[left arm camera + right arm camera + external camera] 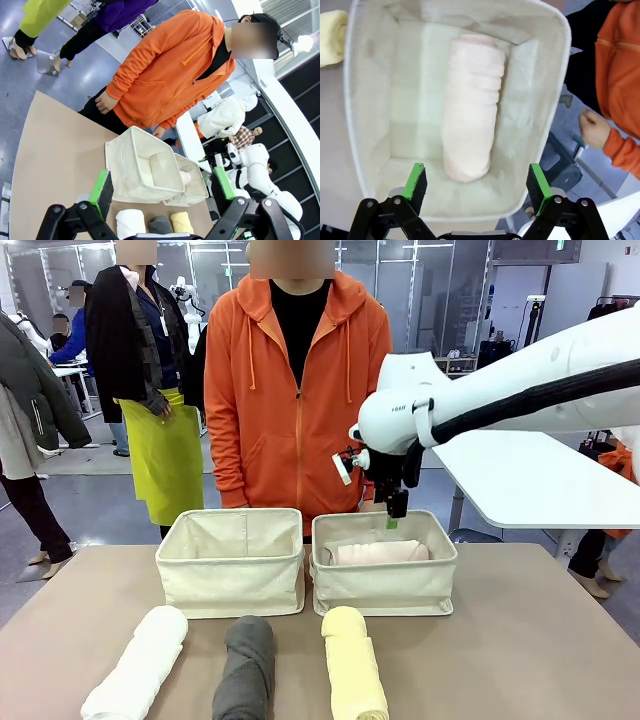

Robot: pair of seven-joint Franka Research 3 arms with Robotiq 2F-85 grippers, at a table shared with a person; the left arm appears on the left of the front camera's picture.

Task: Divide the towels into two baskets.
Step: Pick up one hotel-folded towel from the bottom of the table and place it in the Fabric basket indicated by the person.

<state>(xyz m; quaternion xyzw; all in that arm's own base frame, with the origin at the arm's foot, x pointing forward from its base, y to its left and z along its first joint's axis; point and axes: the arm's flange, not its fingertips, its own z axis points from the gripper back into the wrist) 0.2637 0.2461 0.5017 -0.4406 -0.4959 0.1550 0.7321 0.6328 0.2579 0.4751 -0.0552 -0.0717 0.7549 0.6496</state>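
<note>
Lab hall: glass partitions (440, 300), white worktables (530, 480).

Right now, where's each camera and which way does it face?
Front: between the arms, facing the person across the table; right gripper over right cream canvas basket.
Left wrist: high, tilted down at both baskets; left gripper open.
Right wrist: straight down onto pale pink rolled towel; fingers open.
Front, right wrist share that towel.

Bright, even overhead indoor light in all 3 views, faint soft shadows on the table (540, 640) by the baskets (232, 580), front view sharp, both wrist views fisheye-bent at edges, pink towel (472, 105) washed-out & a bit soft.
</note>
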